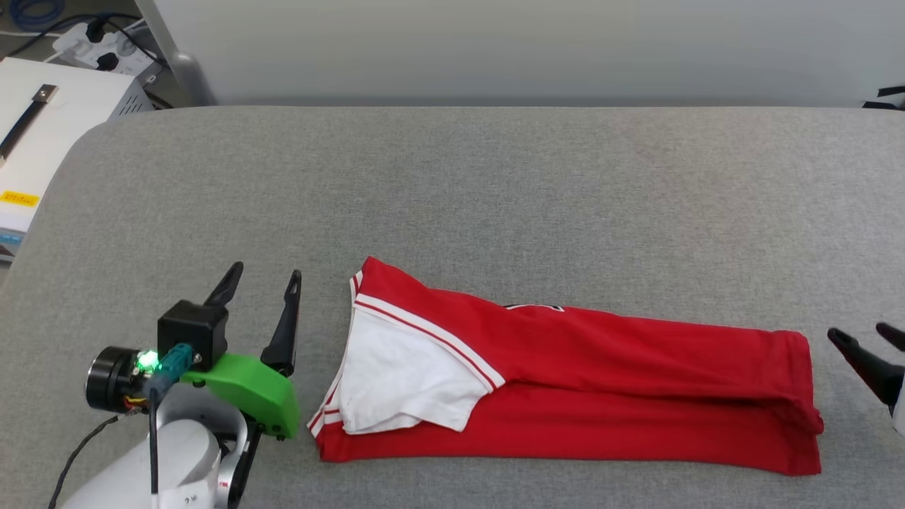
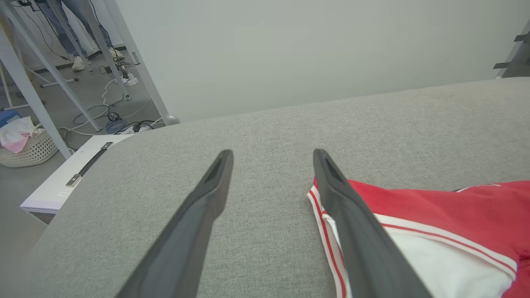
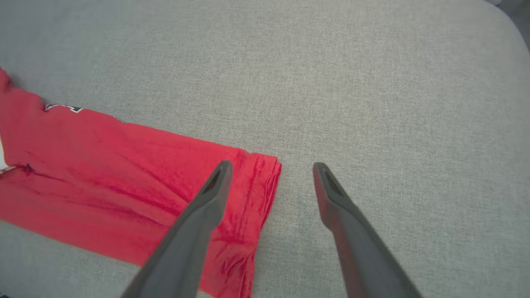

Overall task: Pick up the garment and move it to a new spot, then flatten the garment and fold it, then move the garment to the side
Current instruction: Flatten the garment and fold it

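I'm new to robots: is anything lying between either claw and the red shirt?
Nothing visible. Plain grey table separates the open left claw from the shirt at its sleeve end, and the open right claw from its hem end.

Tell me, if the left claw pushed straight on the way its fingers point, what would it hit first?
Probably the upright pale grey panel behind the table, which lies straight ahead of the open left gripper. The garment sits off to its right, out of that line. Its height above the padding is unclear.
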